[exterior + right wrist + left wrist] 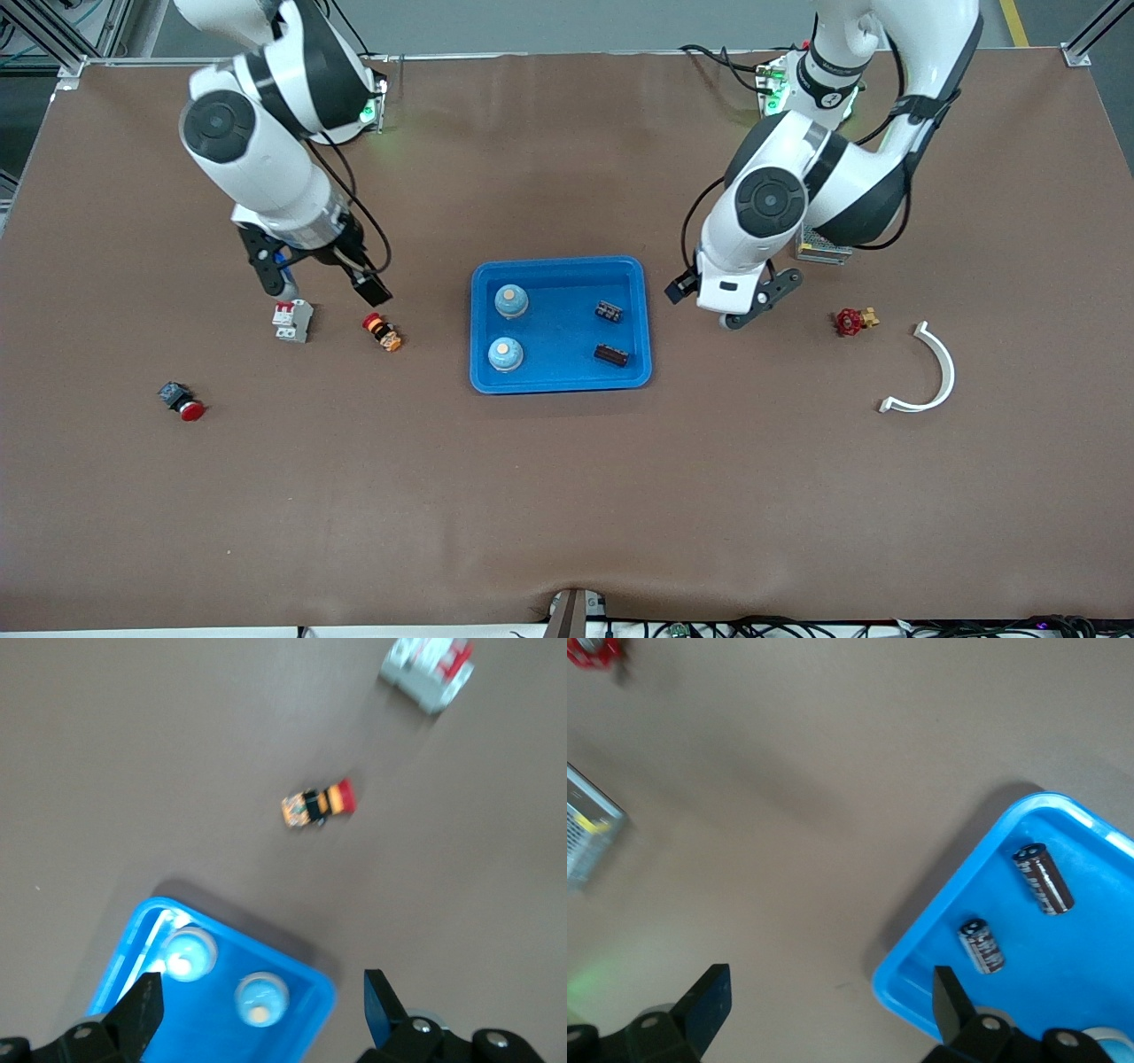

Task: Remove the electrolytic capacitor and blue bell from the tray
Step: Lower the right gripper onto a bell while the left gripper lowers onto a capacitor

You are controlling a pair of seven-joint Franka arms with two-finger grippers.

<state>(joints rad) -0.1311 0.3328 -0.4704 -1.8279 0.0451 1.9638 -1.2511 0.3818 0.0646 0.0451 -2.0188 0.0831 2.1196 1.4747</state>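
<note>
Tray (561, 269): mid-bench, holding two blue bells (511, 301) toward the right arm's end and two electrolytic capacitors (609, 311) toward the left arm's end. Left claw (753, 306), spread open and empty, is stationed beside the capacitor edge; right claw (323, 288), likewise open, hangs over bare bench, bells lying tray-ward.

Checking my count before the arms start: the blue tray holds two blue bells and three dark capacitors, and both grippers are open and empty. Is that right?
Not quite. The tray holds two capacitors, not three: one farther from the front camera, one nearer. The front view shows it, and the left wrist view agrees. The rest stands: two blue bells, and left gripper and right gripper open and empty.
</note>
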